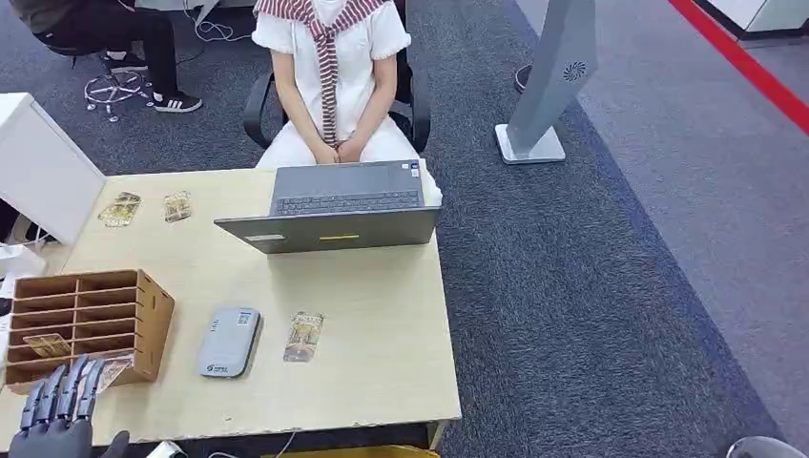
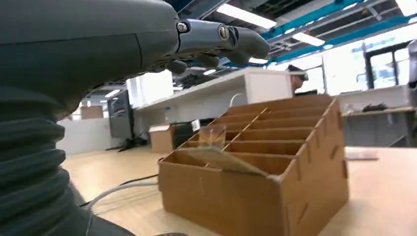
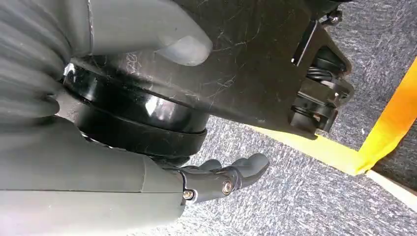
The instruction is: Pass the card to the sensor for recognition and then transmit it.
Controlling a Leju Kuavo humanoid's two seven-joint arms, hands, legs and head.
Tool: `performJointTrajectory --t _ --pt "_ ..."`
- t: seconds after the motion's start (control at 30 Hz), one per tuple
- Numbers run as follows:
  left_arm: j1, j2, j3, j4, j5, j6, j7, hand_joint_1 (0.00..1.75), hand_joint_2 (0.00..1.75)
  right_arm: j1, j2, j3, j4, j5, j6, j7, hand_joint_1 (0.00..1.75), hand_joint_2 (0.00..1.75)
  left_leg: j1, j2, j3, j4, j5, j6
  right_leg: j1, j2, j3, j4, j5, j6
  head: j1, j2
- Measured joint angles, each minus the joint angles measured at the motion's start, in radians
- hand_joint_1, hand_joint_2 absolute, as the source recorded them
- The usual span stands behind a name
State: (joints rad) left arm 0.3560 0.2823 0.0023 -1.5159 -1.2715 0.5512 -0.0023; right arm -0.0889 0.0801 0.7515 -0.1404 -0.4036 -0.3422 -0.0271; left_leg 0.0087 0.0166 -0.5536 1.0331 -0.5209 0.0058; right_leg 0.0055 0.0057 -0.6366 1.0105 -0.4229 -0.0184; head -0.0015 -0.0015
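Observation:
A brown wooden card organizer (image 1: 143,315) stands at the table's left. A card (image 1: 48,343) lies in one slot and another (image 1: 114,370) leans at its near corner. In the left wrist view a clear card (image 2: 221,160) lies tilted in the organizer's (image 2: 275,196) nearest slot. My left hand (image 1: 59,405) hovers just in front of the organizer with fingers spread, holding nothing; its fingers (image 2: 216,39) reach above the box. The grey sensor (image 1: 229,342) lies flat mid-table, with a card (image 1: 303,336) beside it. My right hand (image 3: 98,187) hangs beside my body, fingers apart and empty.
A person sits behind an open laptop (image 1: 334,215) at the table's far edge. Two more cards (image 1: 119,208) (image 1: 176,205) lie at the far left, near a white box (image 1: 38,172). A grey stand (image 1: 549,86) is on the carpet to the right.

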Motion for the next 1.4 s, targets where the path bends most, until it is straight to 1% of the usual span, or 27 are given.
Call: performJointTrajectory --t 0.2,0.33,0.47,0.63,0.83,1.03,1.4 --pt "-0.014 -0.031 0.086 0.060 -0.002 -0.019 -0.033 0.00 1.75 0.000 0.000 0.003 0.000 0.012 0.000 0.003 0.00 1.75 0.000 0.000 0.000 0.000 0.000 0.000 0.000 0.000 0.000 0.000 0.000 0.000 0.000 0.000" --pt "-0.025 -0.053 0.124 0.091 0.005 -0.022 -0.059 0.00 1.75 -0.001 0.000 0.006 0.000 0.014 -0.002 0.003 0.00 1.75 0.000 -0.001 0.000 0.000 0.000 0.000 0.000 -0.001 0.000 0.000 0.000 0.000 0.000 0.000" --pt "-0.045 -0.072 0.150 0.106 0.008 -0.048 -0.067 0.00 1.75 -0.002 0.000 0.016 0.000 0.015 0.000 0.005 0.00 1.75 0.000 -0.001 0.000 0.000 0.000 0.000 0.000 -0.001 0.000 0.000 0.000 0.000 0.000 0.000" --pt "-0.075 -0.090 0.165 0.118 0.000 -0.069 -0.063 0.00 1.75 -0.004 0.000 0.024 0.000 0.027 0.001 0.005 0.00 1.75 0.000 -0.001 0.000 0.000 0.000 0.000 0.000 -0.001 0.001 0.000 0.000 0.000 0.000 0.000" --pt "-0.092 -0.103 0.175 0.132 -0.002 -0.071 -0.063 0.00 1.75 -0.004 0.000 0.027 0.000 0.030 0.001 0.005 0.00 1.75 0.000 -0.001 0.000 0.000 0.000 0.000 0.000 -0.001 0.001 0.000 0.000 0.000 0.000 0.000" --pt "-0.104 -0.108 0.177 0.134 -0.002 -0.072 -0.063 0.00 1.75 -0.004 0.000 0.027 0.000 0.030 0.003 0.005 0.00 1.75 0.000 -0.001 0.000 0.000 0.000 0.000 0.000 -0.001 0.001 0.000 0.000 0.000 0.000 0.000" --pt "-0.154 -0.111 0.176 0.140 -0.013 -0.087 -0.053 0.00 1.75 -0.006 0.000 0.037 0.000 0.032 0.009 0.004 0.00 1.75 0.000 -0.001 0.001 0.000 0.000 0.000 0.000 -0.001 0.001 0.000 0.000 0.000 0.000 0.000"
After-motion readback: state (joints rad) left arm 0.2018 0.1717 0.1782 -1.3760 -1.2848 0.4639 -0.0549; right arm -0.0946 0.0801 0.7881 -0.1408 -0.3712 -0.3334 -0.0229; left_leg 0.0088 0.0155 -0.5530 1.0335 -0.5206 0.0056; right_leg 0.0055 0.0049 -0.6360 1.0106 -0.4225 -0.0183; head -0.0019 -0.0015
